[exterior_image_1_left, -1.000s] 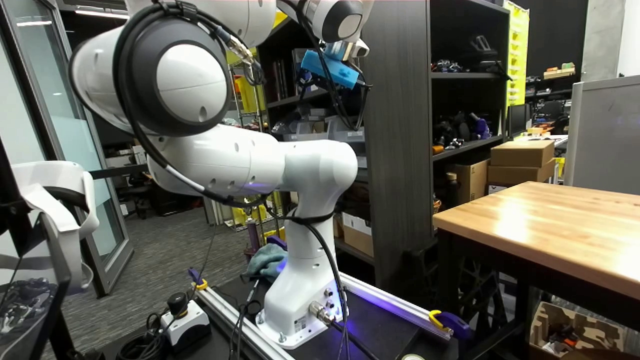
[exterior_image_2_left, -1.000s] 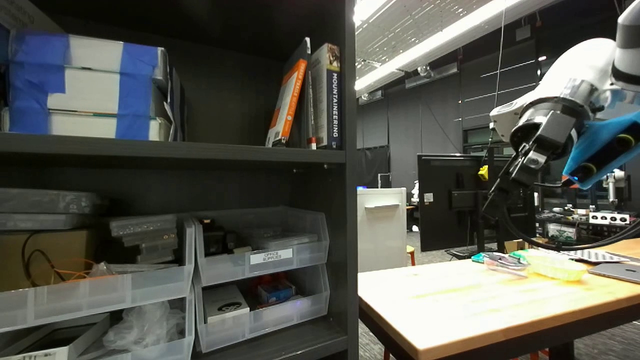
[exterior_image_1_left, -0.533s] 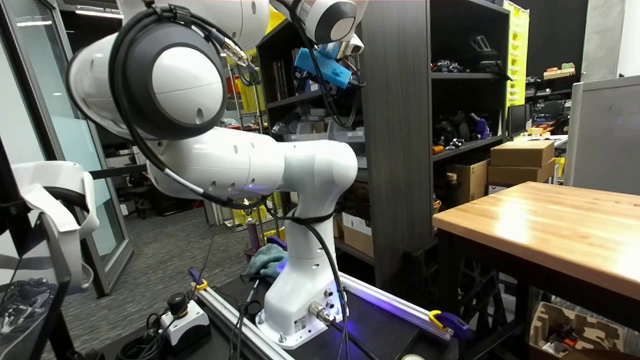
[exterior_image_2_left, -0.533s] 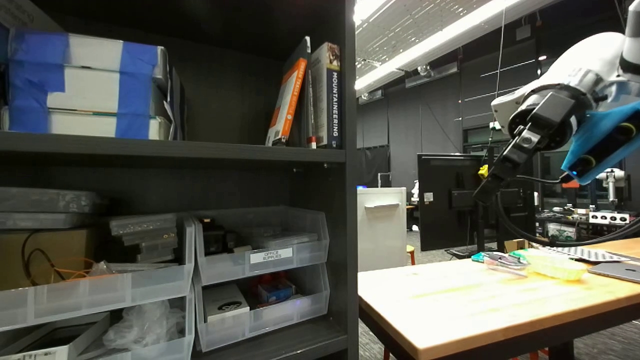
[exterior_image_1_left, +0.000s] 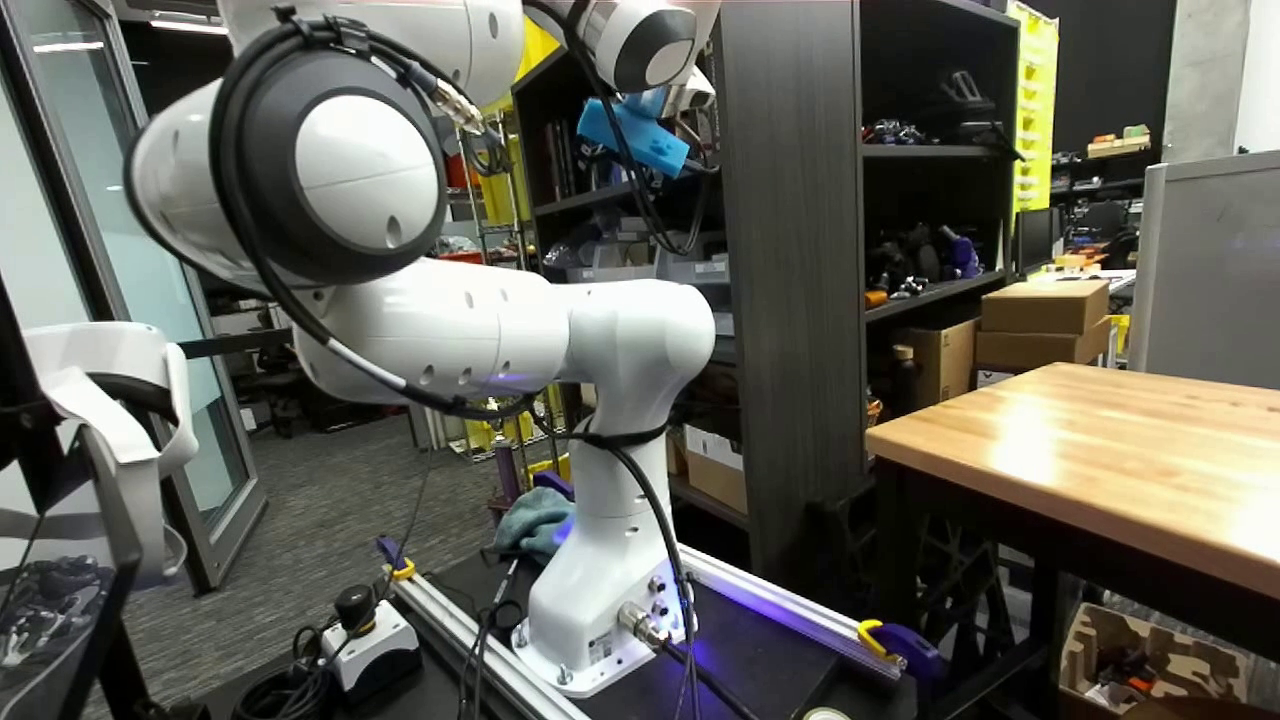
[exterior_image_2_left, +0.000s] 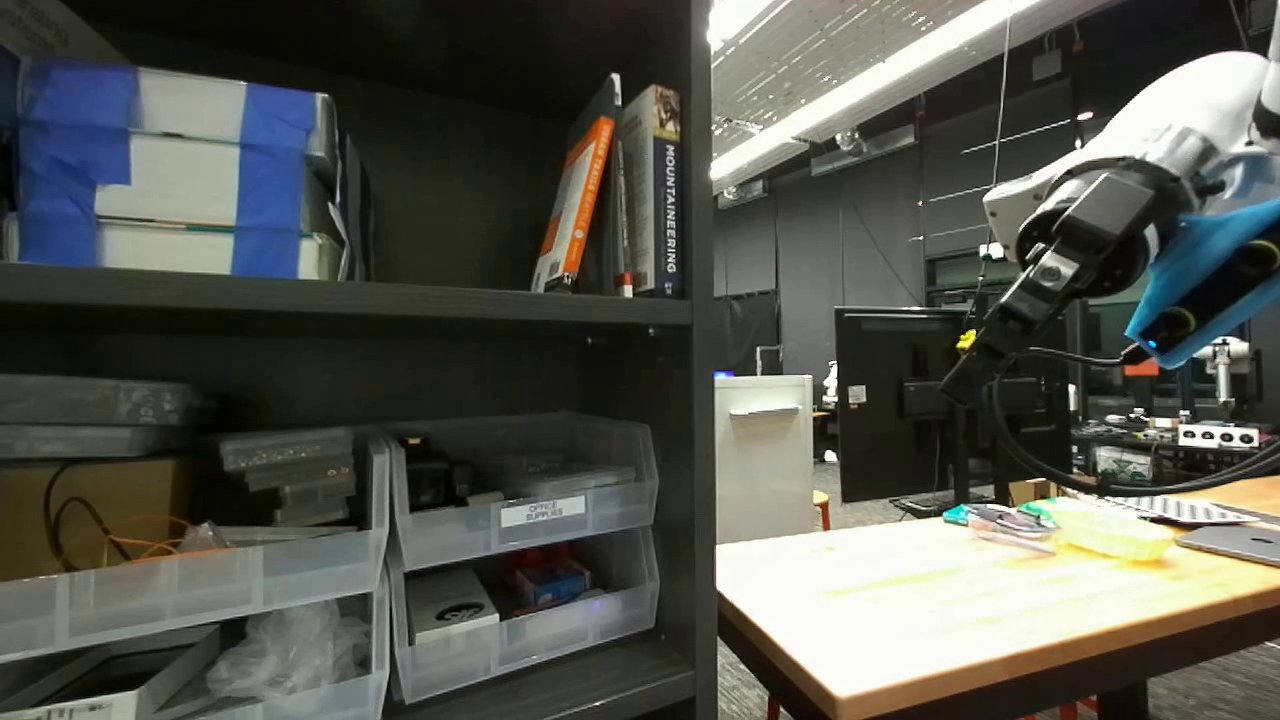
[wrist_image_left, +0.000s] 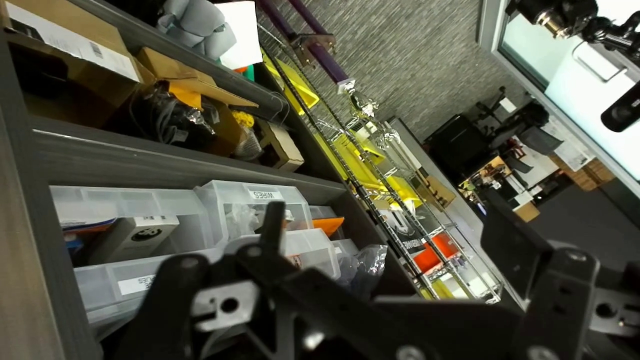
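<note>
Hanging in mid-air with tool spread wide, gripping nothing; facing clear bins on dark shelf near wire rack.

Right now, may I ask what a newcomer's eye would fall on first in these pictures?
Probably the white Franka arm, left of centre in an exterior view. Then blue-taped white boxes on a dark shelf in an exterior view, and open black fingers low in the wrist view, one overlapping translucent bins.
</note>
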